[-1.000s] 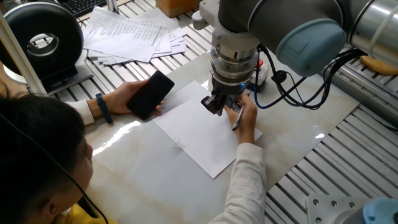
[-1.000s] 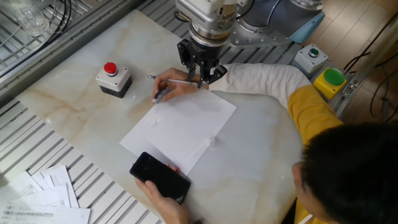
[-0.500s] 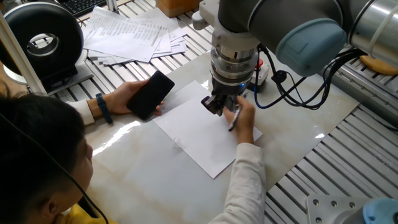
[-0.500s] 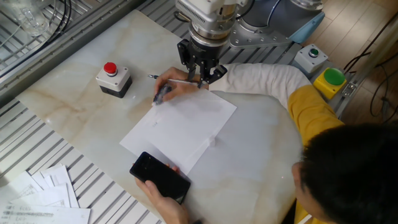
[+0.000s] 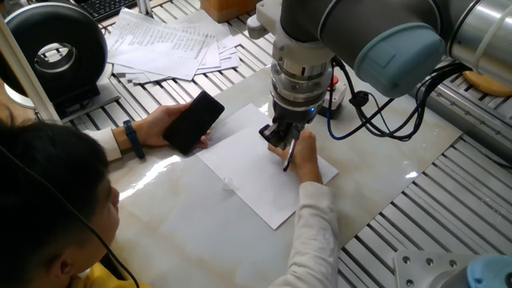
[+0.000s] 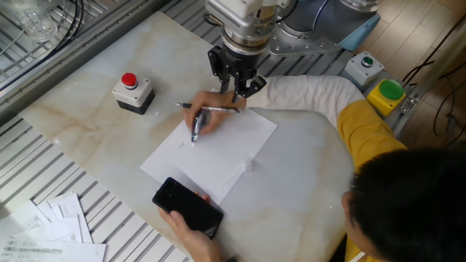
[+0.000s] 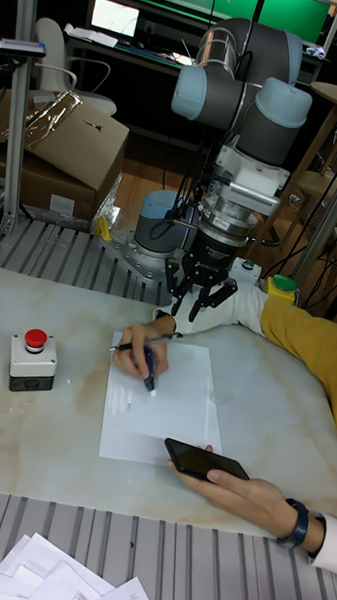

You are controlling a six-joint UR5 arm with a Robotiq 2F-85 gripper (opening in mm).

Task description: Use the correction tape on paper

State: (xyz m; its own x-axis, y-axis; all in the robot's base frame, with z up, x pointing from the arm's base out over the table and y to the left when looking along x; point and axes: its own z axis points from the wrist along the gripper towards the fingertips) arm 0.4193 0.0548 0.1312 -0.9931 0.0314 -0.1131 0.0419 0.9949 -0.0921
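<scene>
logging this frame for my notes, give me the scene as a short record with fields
gripper: the gripper hangs over the far edge of the paper, fingers spread, holding nothing
paper: white sheet flat on the marble table
person's hand: one hand on the paper under the gripper, working a dark tool tip down
pen: slim pen held in that hand
phone: black phone in the other hand, at the sheet's near corner
button box: red button left of the sheet

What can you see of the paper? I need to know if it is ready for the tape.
The paper is one white rectangular sheet lying flat on the pale marble table, nearly blank with faint small marks. A person's hand rests on its far end, working a dark correction tool on the sheet. The gripper hangs above that end. A phone overlaps the near edge.
</scene>
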